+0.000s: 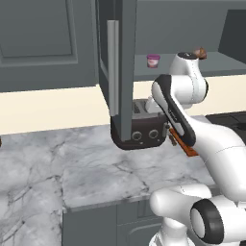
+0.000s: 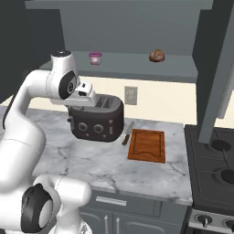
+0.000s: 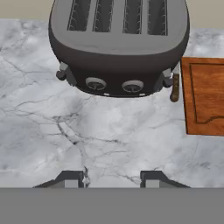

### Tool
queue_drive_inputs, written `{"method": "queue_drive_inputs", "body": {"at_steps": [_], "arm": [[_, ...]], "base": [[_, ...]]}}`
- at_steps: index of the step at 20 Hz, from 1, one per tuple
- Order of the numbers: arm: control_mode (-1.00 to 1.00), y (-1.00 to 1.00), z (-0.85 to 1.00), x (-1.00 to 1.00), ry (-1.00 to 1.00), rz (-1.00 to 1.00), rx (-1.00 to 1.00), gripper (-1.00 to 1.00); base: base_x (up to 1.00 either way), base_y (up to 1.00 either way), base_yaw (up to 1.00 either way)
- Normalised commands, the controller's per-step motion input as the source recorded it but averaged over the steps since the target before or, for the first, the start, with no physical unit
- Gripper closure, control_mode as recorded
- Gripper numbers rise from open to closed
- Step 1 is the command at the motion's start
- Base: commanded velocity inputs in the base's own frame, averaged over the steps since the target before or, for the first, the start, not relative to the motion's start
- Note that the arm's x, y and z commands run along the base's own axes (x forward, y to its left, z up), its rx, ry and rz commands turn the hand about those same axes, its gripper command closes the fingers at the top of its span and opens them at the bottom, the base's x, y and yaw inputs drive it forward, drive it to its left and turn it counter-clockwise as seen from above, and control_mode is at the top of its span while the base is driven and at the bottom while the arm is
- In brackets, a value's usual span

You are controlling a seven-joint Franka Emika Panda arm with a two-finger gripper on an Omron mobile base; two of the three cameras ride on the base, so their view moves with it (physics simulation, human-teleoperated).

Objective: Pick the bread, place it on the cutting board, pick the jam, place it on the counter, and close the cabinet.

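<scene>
- The pincer point(image 3: 112, 177) is being held above the marble counter point(image 3: 109, 144), its two dark tips set wide apart with nothing between them, pointing down at bare marble.
- In the hand view, a dark toaster point(image 3: 119, 46) is sitting at 12 o'clock from the pincer, and the cutting board point(image 3: 205, 96) is lying at about 2 o'clock, cut off by the edge.
- A knife point(image 2: 127, 133) is lying between toaster and board, just beside the board's left edge in the right base view.
- The bread point(image 2: 157, 55) is sitting on the open cabinet's point(image 2: 137, 27) shelf, at roughly 12 o'clock above the board; nothing is lying on the board.
- The jam point(image 2: 95, 58) is sitting on the same shelf, well apart from the bread, at its 9 o'clock.
- The cabinet door point(image 1: 117, 72) is being left open, edge-on in the left base view.
- A stove point(image 2: 215, 169) is standing at 3 o'clock of the board.
</scene>
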Motion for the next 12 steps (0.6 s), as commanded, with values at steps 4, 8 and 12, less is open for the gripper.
{"method": "queue_drive_inputs", "body": {"at_steps": [4,8,12], "arm": [[-1.00,0.00,0.00,-0.01,-0.08,0.00,0.00,-1.00],[-1.00,0.00,0.02,-0.03,-0.13,0.00,0.00,-1.00],[-1.00,0.00,0.10,-0.04,-0.17,0.00,0.00,-1.00]], "base": [[0.00,0.00,0.00],[0.00,0.00,0.00],[0.00,0.00,0.00]]}}
